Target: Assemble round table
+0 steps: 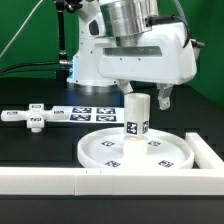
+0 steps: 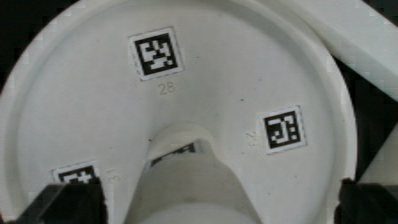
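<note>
The round table's large rimmed disc [image 1: 105,150] lies flat on the black table. The short cylindrical post [image 1: 137,115] stands upright on it near the middle, carrying a square tag. My gripper [image 1: 144,95] hangs over the post's top, open, one black finger on each side of it and a gap showing on both. In the wrist view the post [image 2: 222,175] rises between the dark fingers [image 2: 63,205], with the tagged disc [image 2: 178,110] beneath. The flat cross-shaped foot piece [image 1: 35,119] lies apart at the exterior view's left.
The marker board [image 1: 95,113] lies behind the disc. A long white border wall [image 1: 90,182] runs along the front and turns up the exterior view's right side [image 1: 208,152], close to the disc's rim.
</note>
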